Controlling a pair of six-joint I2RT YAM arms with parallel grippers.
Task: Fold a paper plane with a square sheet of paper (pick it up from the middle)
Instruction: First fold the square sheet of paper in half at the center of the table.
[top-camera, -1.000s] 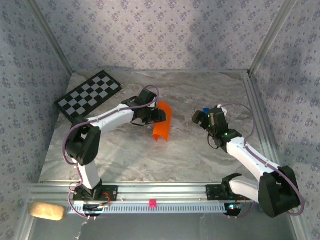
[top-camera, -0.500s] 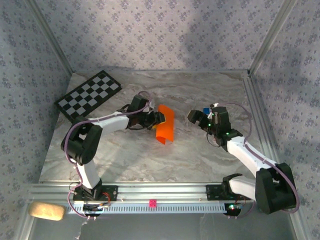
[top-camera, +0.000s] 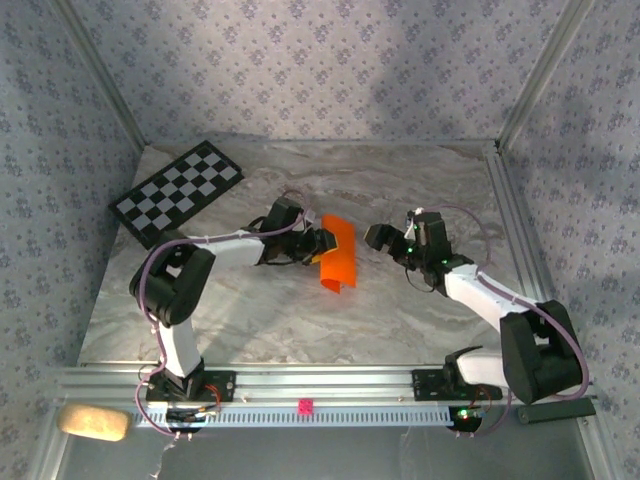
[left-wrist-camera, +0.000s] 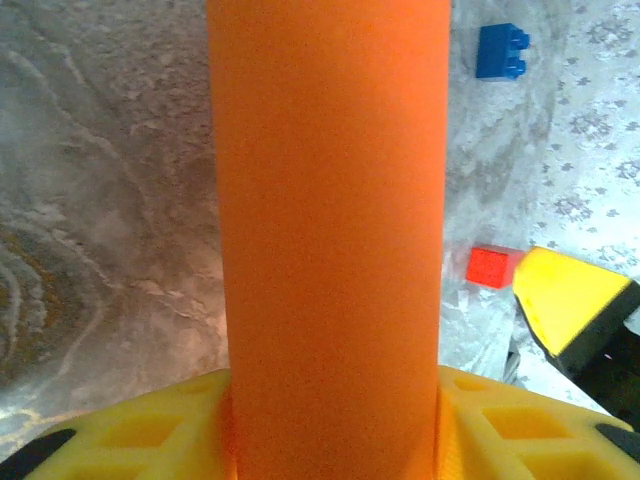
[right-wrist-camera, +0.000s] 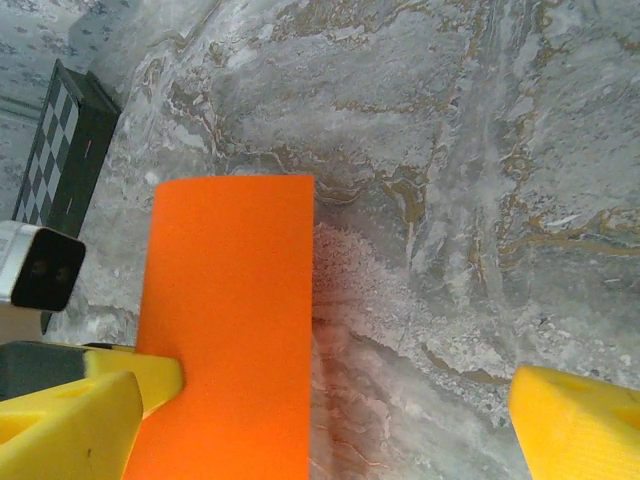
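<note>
1. The left tool (top-camera: 322, 241) is clamped on the middle of the square sheet of paper (top-camera: 338, 254). Its yellow fingers (left-wrist-camera: 130, 440) pinch the sheet so that it bows into a curved band instead of lying flat.
2. The sheet juts out ahead of the left tool, lifted off the bench (top-camera: 250, 310). I cannot tell whether its lower end touches the marble.
3. The right tool (top-camera: 376, 237) faces the sheet from the far side, just beside it. Its jaws stand wide apart with nothing between them.
4. This pose probably offers a free edge to the right tool. No crease shows, so folding looks barely begun.
5. A blue brick (left-wrist-camera: 502, 50) and a red cube (left-wrist-camera: 491, 267) lie beyond the left tool. The checkerboard (top-camera: 178, 190) sits well behind it.
</note>
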